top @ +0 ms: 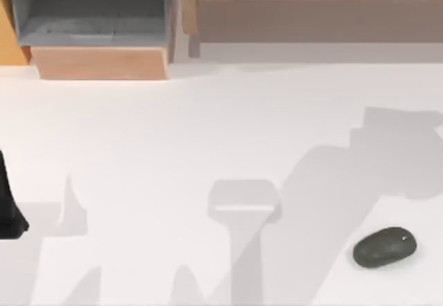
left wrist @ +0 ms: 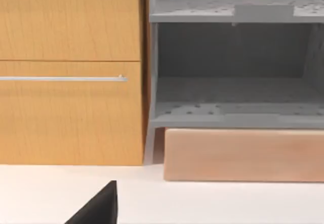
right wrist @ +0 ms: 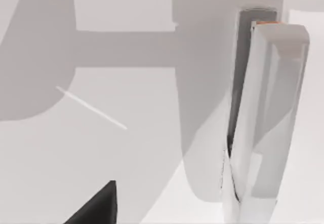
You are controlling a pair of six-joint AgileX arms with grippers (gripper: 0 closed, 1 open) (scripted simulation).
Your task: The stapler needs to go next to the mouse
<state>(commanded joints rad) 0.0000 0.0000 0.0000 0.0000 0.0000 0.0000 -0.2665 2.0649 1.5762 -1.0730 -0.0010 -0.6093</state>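
The mouse (top: pixel 385 247) is a small dark grey oval with a matte surface, and it has a tiny pale dot near its right end. It lies flat on the white table (top: pixel 208 126), near the front edge at the right side in the top view, with its long axis a little tilted so the right end is slightly farther back. The stapler (right wrist: pixel 266 117) appears in the right wrist view as a long white body with a grey inner part and a small orange mark at one end, lying on the same white surface.
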